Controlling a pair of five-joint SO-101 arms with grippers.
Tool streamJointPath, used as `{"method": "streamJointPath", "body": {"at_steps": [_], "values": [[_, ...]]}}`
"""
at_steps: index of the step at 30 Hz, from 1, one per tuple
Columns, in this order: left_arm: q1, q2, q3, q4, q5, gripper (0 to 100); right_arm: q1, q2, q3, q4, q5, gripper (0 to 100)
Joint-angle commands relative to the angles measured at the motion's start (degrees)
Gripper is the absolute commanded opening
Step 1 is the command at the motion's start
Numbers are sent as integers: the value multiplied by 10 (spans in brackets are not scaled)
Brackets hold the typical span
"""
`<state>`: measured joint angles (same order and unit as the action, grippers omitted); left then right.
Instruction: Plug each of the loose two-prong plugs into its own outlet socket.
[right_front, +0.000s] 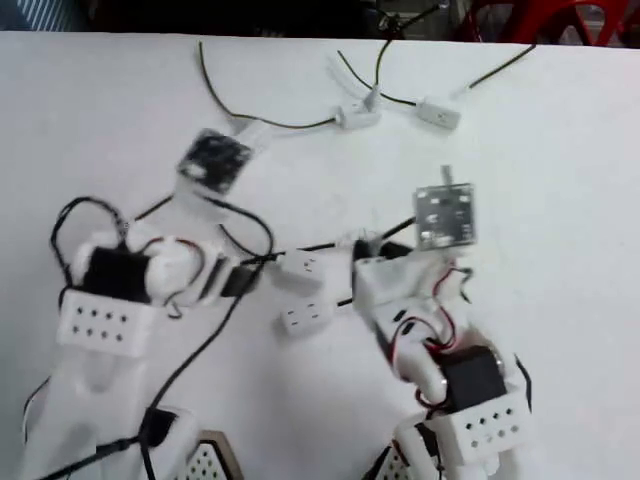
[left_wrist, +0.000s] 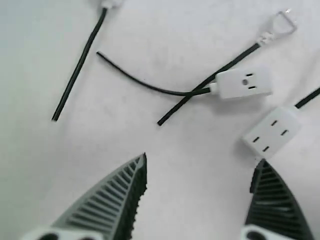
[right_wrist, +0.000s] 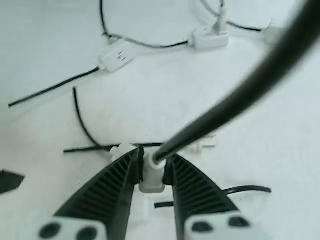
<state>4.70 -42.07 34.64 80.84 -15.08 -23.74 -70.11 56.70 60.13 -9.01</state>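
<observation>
My right gripper (right_wrist: 153, 156) is shut on a white two-prong plug (right_wrist: 150, 175), whose black cord (right_wrist: 240, 95) slants away from it. In the high view this gripper (right_front: 362, 250) sits at the table's middle, just right of two white outlet sockets (right_front: 300, 265) (right_front: 305, 318). My left gripper (left_wrist: 202, 161) stands open over the bare table, with the same two sockets (left_wrist: 245, 84) (left_wrist: 272, 130) just ahead of its fingertips. From above, the left gripper (right_front: 243, 277) lies left of those sockets.
At the far side of the table lie a plug seated in a socket (right_front: 356, 116) and another white socket (right_front: 438, 112), both on thin cords. Loose black wire ends (left_wrist: 75, 75) cross the table by the left gripper. The table's far edge (right_front: 300, 38) is close behind.
</observation>
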Motion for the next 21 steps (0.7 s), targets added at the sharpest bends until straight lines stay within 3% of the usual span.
{"method": "streamJointPath", "body": {"at_steps": [1,10,21], "values": [[-89,-87,82,-40,-1,328,-79,28,-5,8,-5,18],[-194,-163,283,-172,-1,328,-201,95,136,-119,0,17],[-208,-163,345,-224,-1,328,-207,173,167,-222,0,17]]}}
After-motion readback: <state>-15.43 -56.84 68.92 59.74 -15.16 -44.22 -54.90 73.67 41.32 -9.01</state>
